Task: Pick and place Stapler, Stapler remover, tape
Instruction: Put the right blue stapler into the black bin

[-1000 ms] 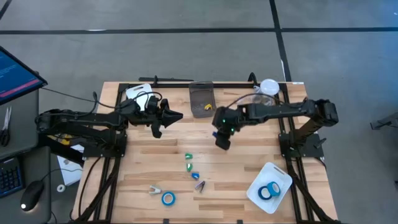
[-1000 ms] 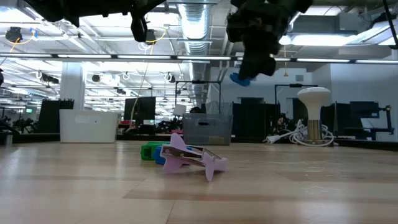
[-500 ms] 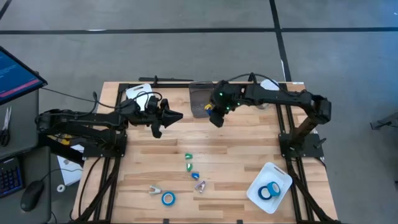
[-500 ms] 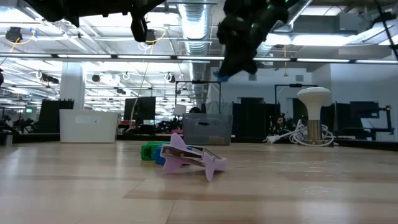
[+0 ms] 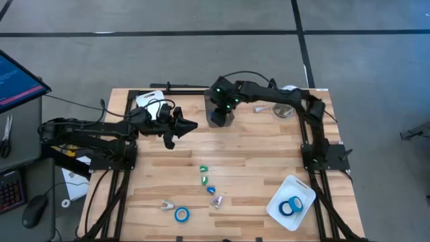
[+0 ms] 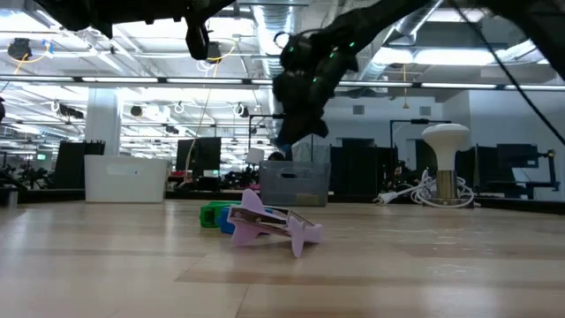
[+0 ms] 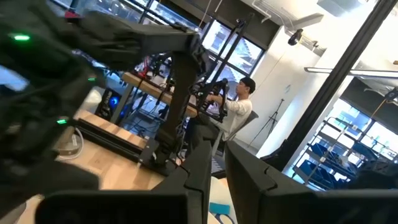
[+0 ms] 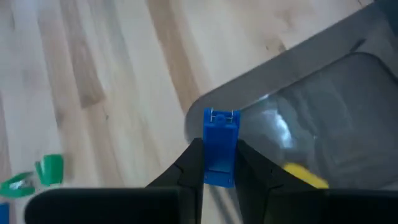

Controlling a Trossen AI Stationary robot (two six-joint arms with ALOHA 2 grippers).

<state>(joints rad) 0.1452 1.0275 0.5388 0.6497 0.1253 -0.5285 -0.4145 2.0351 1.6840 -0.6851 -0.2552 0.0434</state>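
Observation:
My right gripper (image 5: pixel 215 121) hangs over the near end of a grey bin (image 8: pixel 323 93) at the table's far middle, shut on a small blue stapler (image 8: pixel 221 134). A yellow thing (image 8: pixel 305 175) lies in the bin. My left gripper (image 5: pixel 193 125) hovers shut and empty to the left of the bin. On the near middle of the table lie green and blue small staplers (image 5: pixel 204 179), a pink stapler remover (image 5: pixel 216 200), another remover (image 5: pixel 166 205) and a blue tape roll (image 5: pixel 181 214). Two more tape rolls (image 5: pixel 291 207) lie in a white tray (image 5: pixel 304 189). My right gripper pinches the blue stapler by its two long sides (image 8: pixel 219 165) between its two fingers. The fingers slant down from above and lie along the stapler. Its front end (image 8: pixel 222 117) sticks out past the fingertips, lifted clear above the bin's rim.
A clear cup (image 5: pixel 285 107) stands at the far right corner and a white thing (image 5: pixel 149 101) at the far left. In the low view the pink remover (image 6: pixel 265 225) and a green stapler (image 6: pixel 212 214) lie on the bare wood.
My right gripper has swung from the table's middle toward the far edge and leftward, sinking a little, until it hangs over the grey bin. It has stayed shut on the blue stapler, which has travelled with it clear of the table.

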